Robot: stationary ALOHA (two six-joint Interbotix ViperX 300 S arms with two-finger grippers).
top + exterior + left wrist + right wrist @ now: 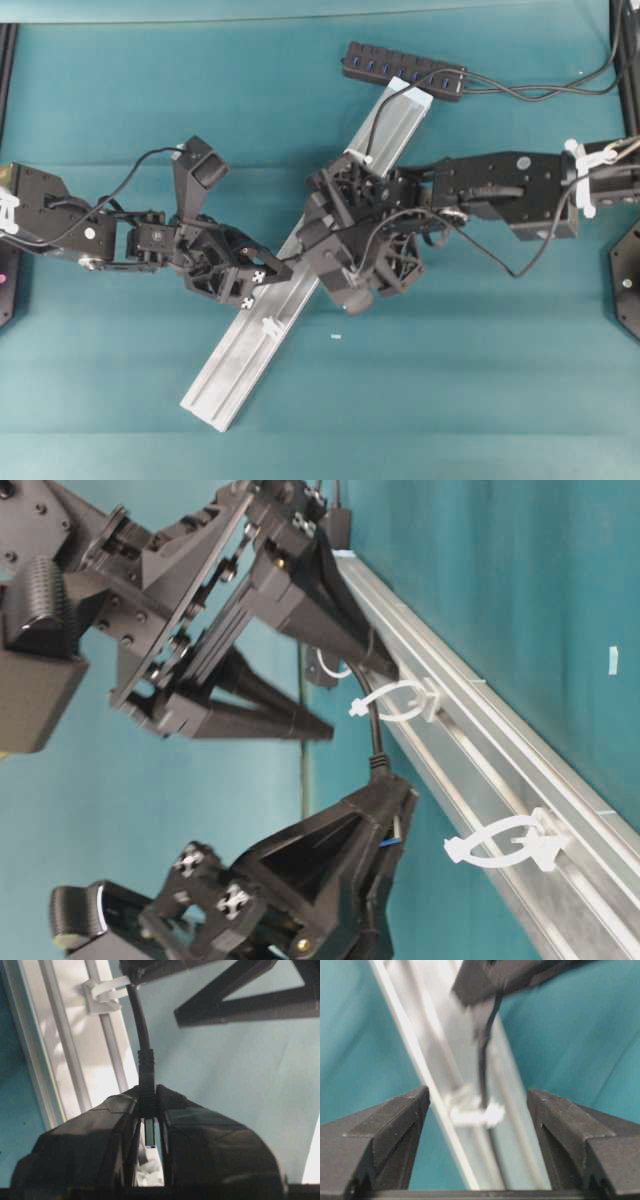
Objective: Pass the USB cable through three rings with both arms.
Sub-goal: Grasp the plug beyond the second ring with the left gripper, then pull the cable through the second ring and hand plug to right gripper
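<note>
A robotics lab bench; teal mat [120, 80], two fixed black arms, a USB hub [403, 70] wired in.

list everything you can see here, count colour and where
cable: one, black, plug end clamped in the left tool, cord running up to the middle ring
rings: three, whitish, spaced along the rail; the lowest one in the table-level view has no cable in it
rail: one, silver, lying diagonally across the table
hub: one, black with blue sockets, at the rail's far end
scrap: one, white, on the mat right of the rail
mat: one, teal, covering the table
left tool: one, black, shut on the plug
right tool: one, black, open, held above the rail next to a ring
</note>
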